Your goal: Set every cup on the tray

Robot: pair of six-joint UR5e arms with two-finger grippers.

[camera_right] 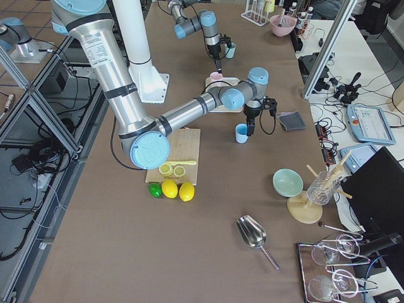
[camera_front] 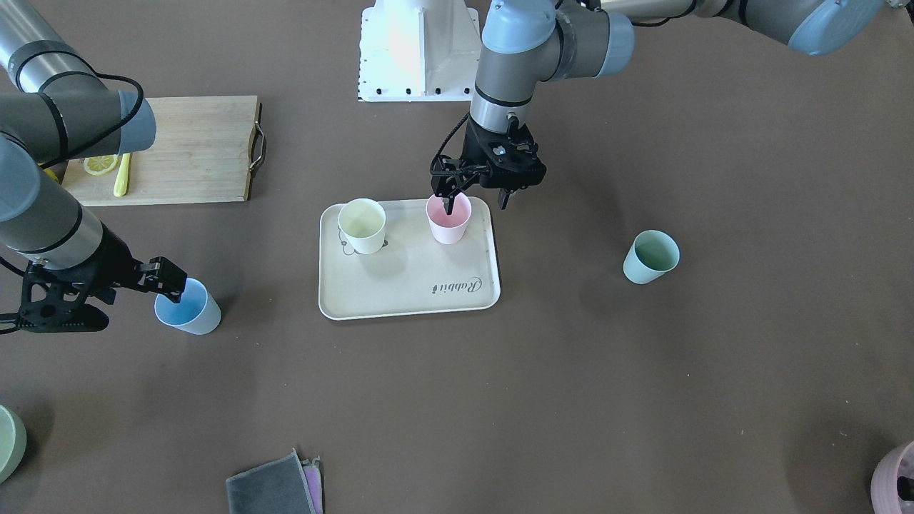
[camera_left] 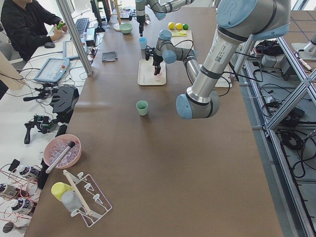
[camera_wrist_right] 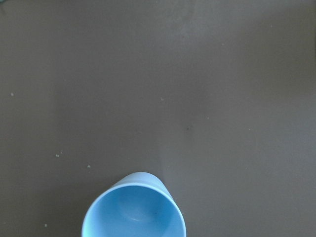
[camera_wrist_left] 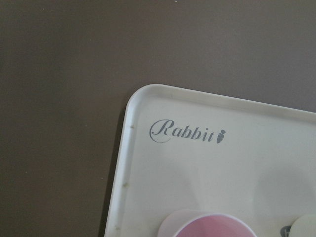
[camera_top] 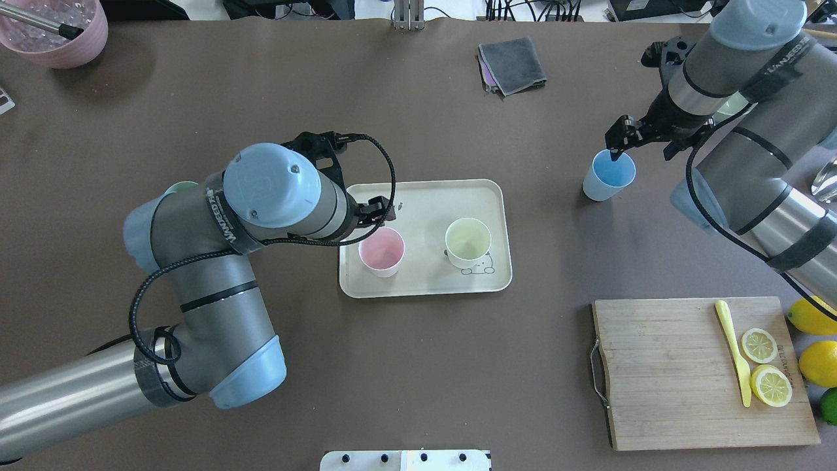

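The cream tray (camera_front: 414, 285) lies mid-table with the pale yellow cup (camera_front: 363, 225) and the pink cup (camera_front: 448, 220) upright on it. My left gripper (camera_front: 476, 203) is open over the pink cup's rim, both fingers above the cup. The light blue cup (camera_top: 609, 175) stands on the table off the tray. My right gripper (camera_top: 641, 152) is open, with both fingers higher than the blue cup. The mint green cup (camera_front: 651, 257) stands alone on the table, and in the overhead view my left arm mostly hides it.
A bamboo cutting board (camera_top: 673, 373) with lemon slices and a yellow knife lies near the robot's right side, with whole lemons (camera_top: 814, 340) beside it. A grey cloth (camera_top: 513, 62), a mauve pot (camera_top: 55, 29) and a sage bowl (camera_front: 7, 442) sit along the far edge.
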